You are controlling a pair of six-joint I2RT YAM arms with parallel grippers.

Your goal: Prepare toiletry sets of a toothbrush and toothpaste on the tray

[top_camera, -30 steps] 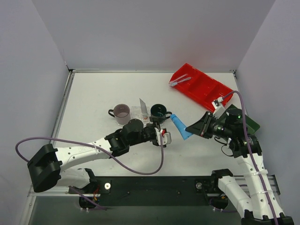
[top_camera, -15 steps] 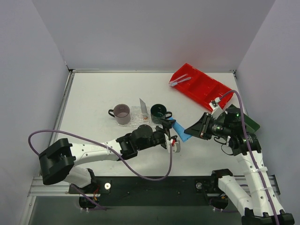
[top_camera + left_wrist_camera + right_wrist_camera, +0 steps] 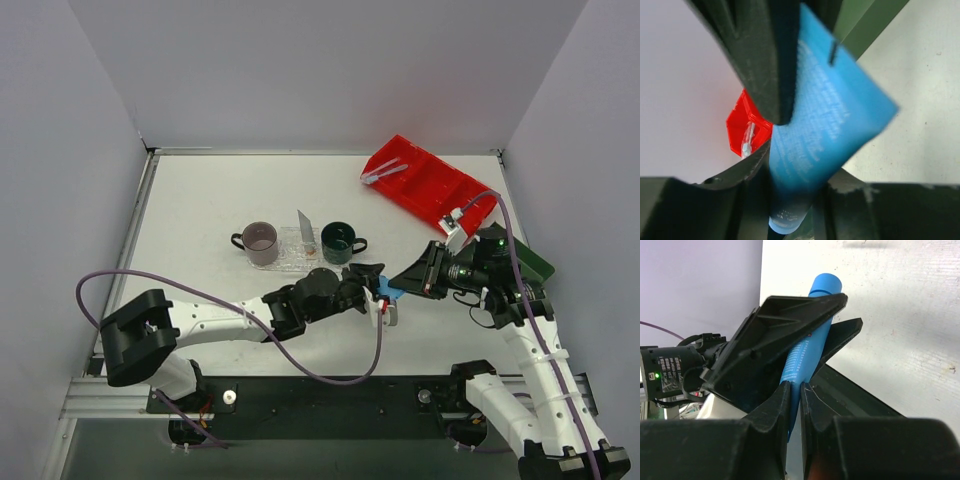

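Right end effector (image 3: 795,388) clenches blue wedge tube (image 3: 807,352) by its flat tail; left end effector (image 3: 379,291), hold unclear

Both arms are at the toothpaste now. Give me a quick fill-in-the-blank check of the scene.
The right gripper is clamped on the ___ tube.
The left gripper has its fingers on either side of the same ___.
The white tube stands on the tray between the mauve cup and the ___ mug.
A toothbrush lies in the ___ bin.
Missing: blue; tube; green; red.
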